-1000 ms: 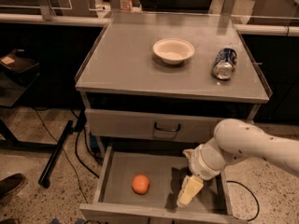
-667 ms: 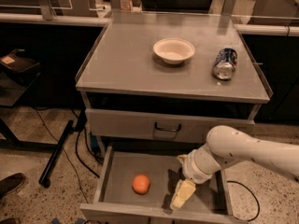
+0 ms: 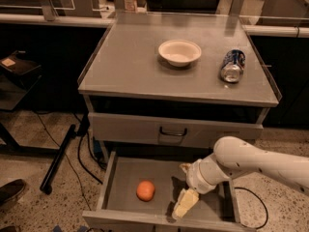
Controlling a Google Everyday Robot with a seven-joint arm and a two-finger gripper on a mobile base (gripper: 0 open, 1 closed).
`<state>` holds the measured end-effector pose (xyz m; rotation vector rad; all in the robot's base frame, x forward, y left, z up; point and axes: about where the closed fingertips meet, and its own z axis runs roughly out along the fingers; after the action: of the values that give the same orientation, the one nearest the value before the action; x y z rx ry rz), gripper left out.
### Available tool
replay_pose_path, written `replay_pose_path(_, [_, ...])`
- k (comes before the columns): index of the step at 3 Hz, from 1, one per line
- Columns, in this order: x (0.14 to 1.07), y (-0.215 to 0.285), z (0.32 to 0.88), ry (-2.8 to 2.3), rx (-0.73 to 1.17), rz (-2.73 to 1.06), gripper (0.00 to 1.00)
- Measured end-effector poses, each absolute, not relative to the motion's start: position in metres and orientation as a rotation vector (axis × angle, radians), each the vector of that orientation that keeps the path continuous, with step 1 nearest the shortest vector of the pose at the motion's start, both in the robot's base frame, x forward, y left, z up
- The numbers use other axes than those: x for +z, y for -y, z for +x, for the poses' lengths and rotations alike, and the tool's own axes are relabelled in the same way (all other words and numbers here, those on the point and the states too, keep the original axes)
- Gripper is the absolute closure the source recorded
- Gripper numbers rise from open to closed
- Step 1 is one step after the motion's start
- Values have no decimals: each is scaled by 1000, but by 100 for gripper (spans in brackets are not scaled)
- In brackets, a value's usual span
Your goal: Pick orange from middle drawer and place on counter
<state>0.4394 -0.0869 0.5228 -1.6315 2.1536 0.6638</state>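
The orange (image 3: 145, 190) lies on the bare grey floor of the open middle drawer (image 3: 120, 178), left of centre. My gripper (image 3: 182, 204) hangs inside the drawer to the right of the orange, a short gap away, pointing down and left. The white arm comes in from the right. The counter (image 3: 130, 66) above is flat grey metal.
A white bowl (image 3: 179, 52) and a blue soda can (image 3: 232, 65) on its side sit on the counter. The closed upper drawer front has a dark handle (image 3: 173, 132). A black stand leg and cables (image 3: 60, 153) lie on the floor at left.
My gripper has moved left and lower inside the drawer, closer to the orange. The orange has not moved.
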Motion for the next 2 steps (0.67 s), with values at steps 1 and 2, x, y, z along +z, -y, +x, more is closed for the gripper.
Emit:
replay_pose_path(1, [499,64,461,-2064,717,-1536,0])
replay_pose_path(2, [486,52,475,-2036,744,-1491,0])
